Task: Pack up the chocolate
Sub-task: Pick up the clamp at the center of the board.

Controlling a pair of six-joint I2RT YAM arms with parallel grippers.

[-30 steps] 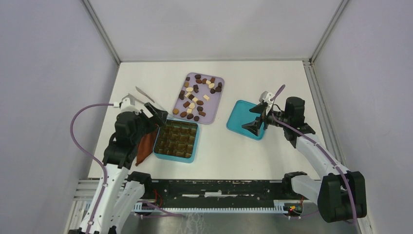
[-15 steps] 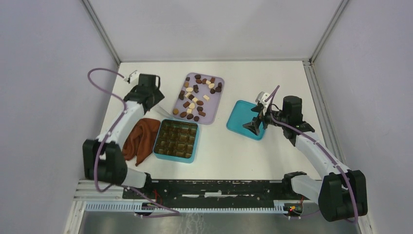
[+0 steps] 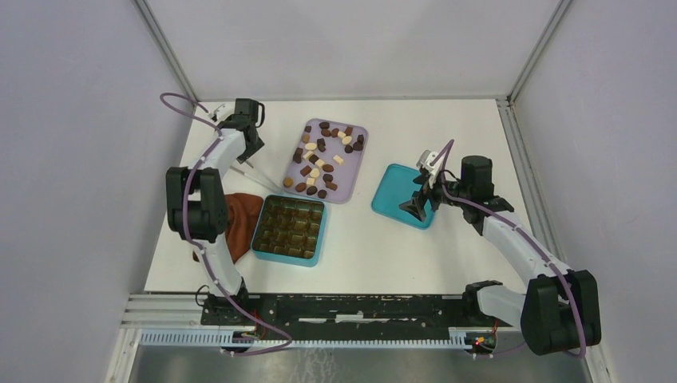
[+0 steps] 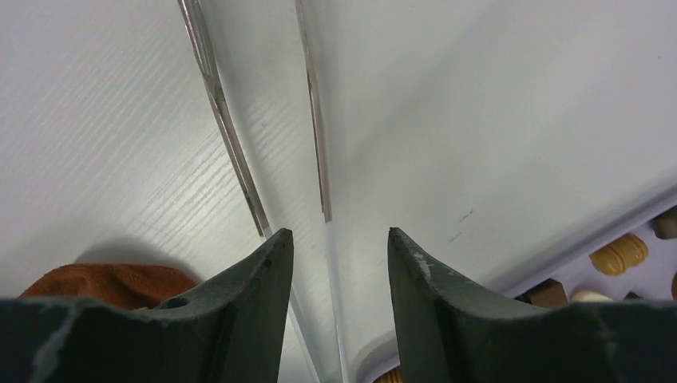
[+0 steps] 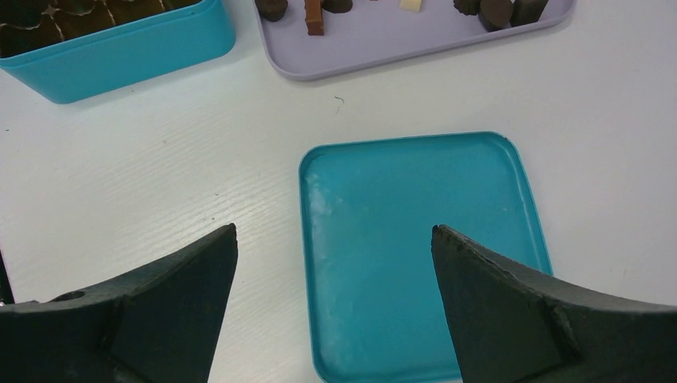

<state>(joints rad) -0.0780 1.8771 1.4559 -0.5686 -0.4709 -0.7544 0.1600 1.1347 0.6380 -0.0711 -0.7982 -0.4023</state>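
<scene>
Tweezers could skid away

My left gripper point(image 4: 339, 235) sits half-open astride the tweezers point(image 4: 237, 155), holding nothing yet; closing off-centre could flick them. The chocolate point(image 3: 311, 170) lies on the lavender tray point(image 3: 352, 164); my right gripper point(image 5: 334, 231) hangs wide open, empty.

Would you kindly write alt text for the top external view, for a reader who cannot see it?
The left gripper reaches down over metal tweezers beside a lilac tray of loose chocolate. Nearer sits a teal box beside a brown cloth; the open right gripper hovers over a teal lid.
</scene>
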